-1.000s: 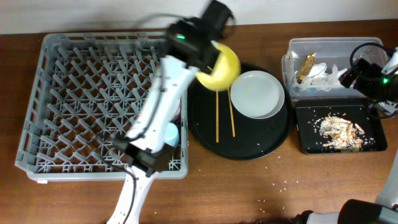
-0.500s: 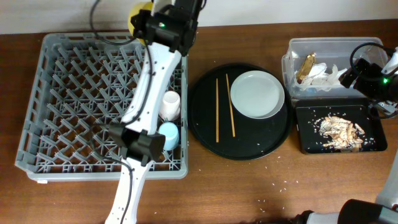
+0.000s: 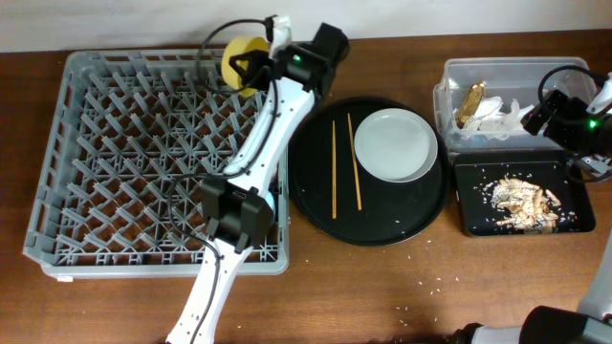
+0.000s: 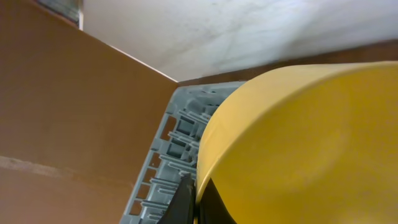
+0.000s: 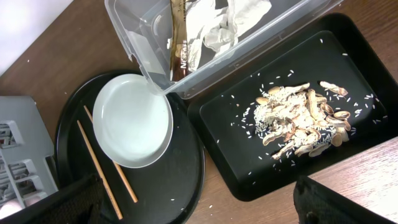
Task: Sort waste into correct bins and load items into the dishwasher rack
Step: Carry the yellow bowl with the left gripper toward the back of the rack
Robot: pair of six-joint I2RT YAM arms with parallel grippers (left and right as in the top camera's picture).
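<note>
My left gripper (image 3: 256,69) is shut on the rim of the yellow bowl (image 3: 239,59) and holds it on edge over the far side of the grey dishwasher rack (image 3: 115,153). In the left wrist view the bowl (image 4: 298,143) fills the right side, with a finger (image 4: 189,202) pinching its rim above the rack (image 4: 177,146). The pale plate (image 3: 395,143) and two chopsticks (image 3: 342,167) lie on the round black tray (image 3: 316,215). The white and blue cups are hidden under my left arm. My right gripper (image 5: 199,214) is open and empty above the bins.
The clear tub (image 3: 449,81) holds the gold-brown wrapper (image 3: 470,103) and white napkins (image 3: 502,115). The flat black tray (image 3: 469,215) holds food scraps (image 3: 521,199). Rice grains lie scattered in the same tray. My left arm stretches across the rack's right side.
My left gripper lifted the yellow bowl off the round tray and carried it left over the rack's far edge, then shifted slightly. The right arm has not moved.
</note>
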